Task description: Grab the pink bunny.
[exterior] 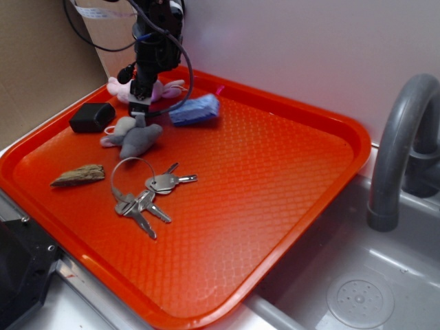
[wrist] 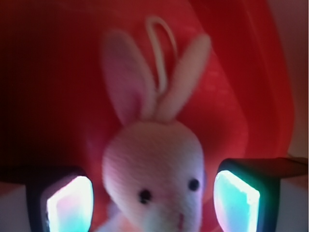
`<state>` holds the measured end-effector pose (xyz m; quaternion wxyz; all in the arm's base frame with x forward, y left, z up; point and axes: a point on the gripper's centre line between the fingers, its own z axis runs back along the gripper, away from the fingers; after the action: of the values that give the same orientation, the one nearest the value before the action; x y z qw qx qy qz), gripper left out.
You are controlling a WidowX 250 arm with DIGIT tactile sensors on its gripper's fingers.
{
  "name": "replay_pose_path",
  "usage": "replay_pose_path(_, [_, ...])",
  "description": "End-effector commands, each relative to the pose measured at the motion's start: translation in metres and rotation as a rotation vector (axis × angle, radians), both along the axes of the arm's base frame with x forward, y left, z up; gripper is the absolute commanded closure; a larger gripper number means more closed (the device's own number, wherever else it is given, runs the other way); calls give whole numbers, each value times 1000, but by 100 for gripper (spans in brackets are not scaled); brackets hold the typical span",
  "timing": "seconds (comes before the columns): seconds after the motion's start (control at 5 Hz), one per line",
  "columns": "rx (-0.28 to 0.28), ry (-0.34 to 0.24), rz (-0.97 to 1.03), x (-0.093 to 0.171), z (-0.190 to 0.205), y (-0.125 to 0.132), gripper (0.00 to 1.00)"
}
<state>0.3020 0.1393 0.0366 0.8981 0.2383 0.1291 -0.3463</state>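
The claw [wrist: 153,198] gapes wide around the pink bunny's [wrist: 152,169] head on the orange tray [exterior: 275,172].

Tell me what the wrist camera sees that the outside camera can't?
Only the wrist view shows the pink bunny's face, black eyes and hanging loop, with a finger on each side, apart from it. Only the exterior view shows the keys, the blue sponge, the grey plush toy, a black box and the tap. Both show the bunny, the gripper and the orange tray.
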Motion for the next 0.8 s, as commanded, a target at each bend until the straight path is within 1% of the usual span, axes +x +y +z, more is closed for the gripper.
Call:
replay_pose_path(0.0, [-69,-95,22,-1,20,6,100])
replay_pose_path(0.2, [-92,-128,22,0,28,1,100])
replay_pose_path(0.4, [-121,-207,20,-1,39,-7,100])
replay_pose_path(0.6, [-224,-298,112,-8,63,-27,100])
